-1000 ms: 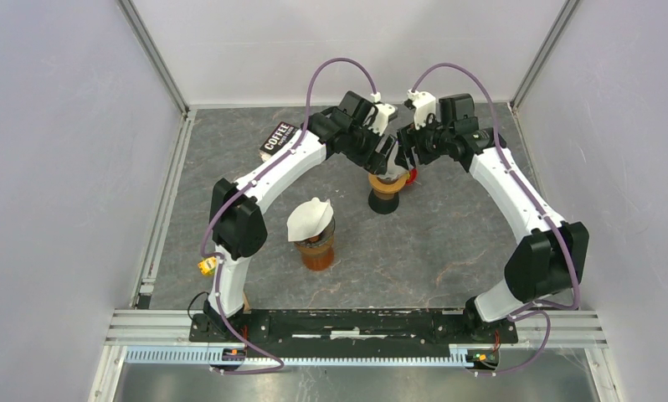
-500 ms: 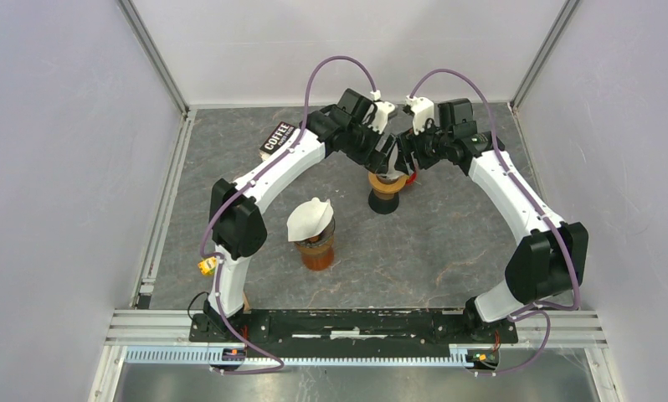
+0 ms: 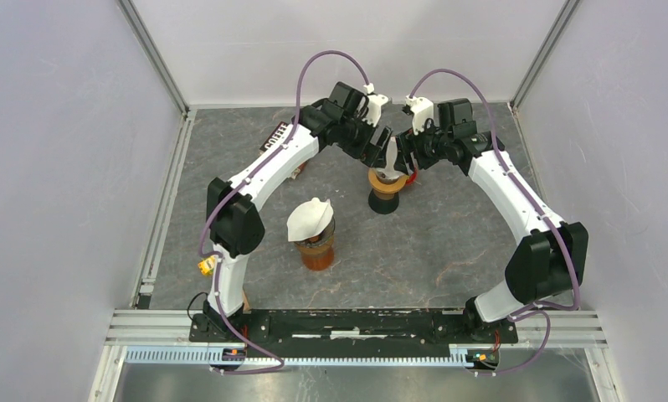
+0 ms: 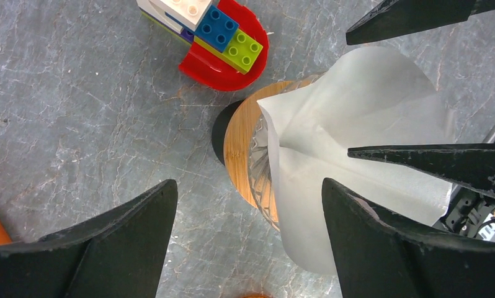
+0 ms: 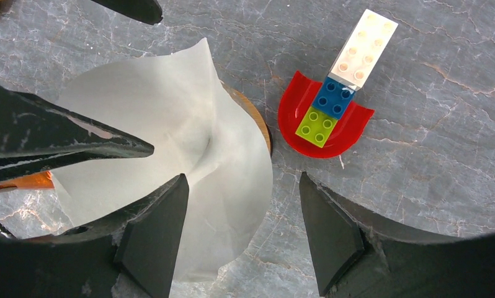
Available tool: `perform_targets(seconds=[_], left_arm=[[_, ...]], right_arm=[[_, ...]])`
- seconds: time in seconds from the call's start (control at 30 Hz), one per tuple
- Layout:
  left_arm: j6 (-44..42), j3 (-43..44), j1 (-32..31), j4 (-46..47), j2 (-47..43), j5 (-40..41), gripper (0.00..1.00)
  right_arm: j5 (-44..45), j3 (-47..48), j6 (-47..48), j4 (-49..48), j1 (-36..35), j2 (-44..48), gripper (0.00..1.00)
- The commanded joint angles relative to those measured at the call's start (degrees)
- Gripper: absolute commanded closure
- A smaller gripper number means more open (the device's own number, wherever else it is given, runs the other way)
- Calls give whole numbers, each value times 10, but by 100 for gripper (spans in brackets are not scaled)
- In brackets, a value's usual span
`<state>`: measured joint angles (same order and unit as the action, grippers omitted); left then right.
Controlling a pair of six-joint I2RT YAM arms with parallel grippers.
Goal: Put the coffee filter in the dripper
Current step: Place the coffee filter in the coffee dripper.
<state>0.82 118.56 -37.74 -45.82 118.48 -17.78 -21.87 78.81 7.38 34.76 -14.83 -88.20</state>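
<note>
L pincer [image 4: 248, 189] wide open, empty, over dripper [image 4: 240, 146]. R pincer [image 5: 242, 183] open too, straddling paper filter [image 5: 139, 105] sat in dripper, not gripping it.

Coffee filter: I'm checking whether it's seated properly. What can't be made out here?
- Inside of the dripper: both wrist views, covered by the filter.
- The filter's near edge: right wrist view, behind the right tool.
- The filter's fit: top view, too small, overlapped by the left tool.
</note>
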Motion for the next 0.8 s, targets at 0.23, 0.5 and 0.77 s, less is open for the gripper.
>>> perform_targets(seconds=[0.23,0.5,0.77], left_arm=[[50,17,22,25,-39,-68,8],[57,-36,26,64,-82,-80,7],[58,-96,32,106,-133,-81,7]], right_arm=[[-8,20,2,-9,2,12,27],[-8,43,-2,-17,2,15,23],[-2,81,-3,-8,2,12,20]])
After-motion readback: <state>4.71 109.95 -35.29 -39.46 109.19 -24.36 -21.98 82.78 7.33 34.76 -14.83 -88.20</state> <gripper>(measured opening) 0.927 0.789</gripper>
